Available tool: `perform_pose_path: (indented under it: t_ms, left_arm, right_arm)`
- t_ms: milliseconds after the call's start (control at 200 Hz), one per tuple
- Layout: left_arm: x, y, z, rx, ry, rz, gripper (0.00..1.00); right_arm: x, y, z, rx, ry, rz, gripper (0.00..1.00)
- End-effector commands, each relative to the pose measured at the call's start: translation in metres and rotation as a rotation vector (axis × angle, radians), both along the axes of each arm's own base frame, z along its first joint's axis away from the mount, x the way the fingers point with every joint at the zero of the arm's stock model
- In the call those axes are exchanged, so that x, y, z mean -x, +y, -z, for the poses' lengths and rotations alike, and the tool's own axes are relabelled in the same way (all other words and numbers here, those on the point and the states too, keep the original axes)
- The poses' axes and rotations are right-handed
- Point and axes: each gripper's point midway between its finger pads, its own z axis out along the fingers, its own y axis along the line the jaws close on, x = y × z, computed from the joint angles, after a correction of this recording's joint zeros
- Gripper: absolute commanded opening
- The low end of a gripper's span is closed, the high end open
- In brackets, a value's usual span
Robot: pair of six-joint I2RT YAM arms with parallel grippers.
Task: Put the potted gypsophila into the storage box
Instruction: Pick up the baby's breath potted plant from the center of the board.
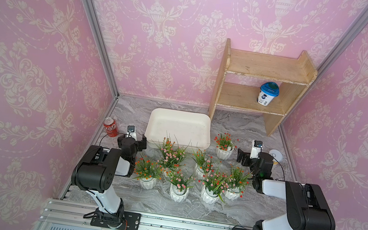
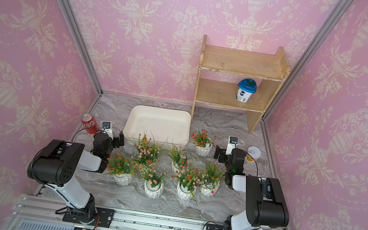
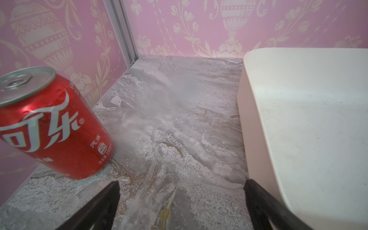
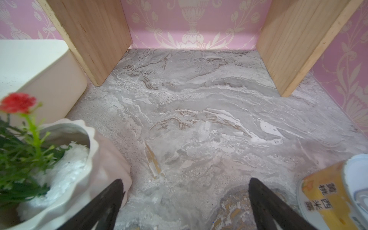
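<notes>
Gaping empty, left gripper [image 3: 182,184] and right gripper [image 4: 186,182] flank the box [image 1: 151,125]; 7 crowded pots [image 1: 178,193] near it may tip if sprigs [image 1: 173,154] snag.

The walls [image 1: 23,72] are pink with cream flower patterns, and the table [image 1: 153,200] is grey with swirly lines. The storage box [image 1: 176,124] is creamy white; the potted gypsophila [image 1: 170,155] beside it are green with orange, red and pink flowers in white pots. Left of the storage box is a red can [image 1: 111,127] with white letters, and to the box's right a light brown shelf [image 1: 259,67].
</notes>
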Motion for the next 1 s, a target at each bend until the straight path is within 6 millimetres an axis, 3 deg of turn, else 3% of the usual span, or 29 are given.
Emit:
perform_pose_path:
  t_ms: [0, 170, 315, 380, 590, 791, 851, 921, 951, 996]
  left_arm:
    - [0.003, 0.003, -0.003, -0.014, 0.002, -0.011, 0.99]
    - [0.009, 0.004, -0.021, -0.014, -0.02, -0.016, 0.99]
    - [0.018, 0.011, -0.039, -0.019, -0.024, -0.057, 0.99]
    - [0.022, 0.014, -0.047, -0.013, -0.021, -0.085, 0.99]
    - [0.039, 0.029, -0.084, 0.048, 0.023, -0.207, 0.99]
    - [0.056, 0.032, -0.114, 0.121, 0.086, -0.262, 0.99]
    - [0.059, 0.029, -0.12, 0.15, 0.107, -0.261, 0.99]
    - [0.062, 0.026, -0.125, 0.184, 0.131, -0.258, 0.99]
    - [0.065, 0.024, -0.121, 0.195, 0.152, -0.253, 0.99]
    - [0.064, 0.022, -0.136, 0.215, 0.134, -0.245, 0.99]
  right_arm:
    - [0.002, 0.001, -0.004, -0.023, -0.008, 0.0, 1.0]
    - [-0.002, 0.002, -0.014, -0.024, 0.005, -0.006, 1.0]
    - [-0.009, 0.003, -0.018, -0.051, 0.212, -0.009, 1.0]
    - [-0.008, 0.008, -0.021, -0.062, 0.22, -0.035, 1.0]
    - [-0.001, 0.003, -0.061, -0.099, 0.151, 0.0, 1.0]
    - [0.018, -0.009, -0.103, -0.143, 0.109, 0.081, 1.0]
    - [0.026, -0.023, -0.115, -0.171, 0.103, 0.182, 1.0]
    - [0.039, -0.047, -0.121, -0.179, 0.146, 0.346, 1.0]
    - [0.043, -0.049, -0.122, -0.169, 0.177, 0.357, 1.0]
    - [0.044, -0.047, -0.124, -0.161, 0.215, 0.341, 1.0]
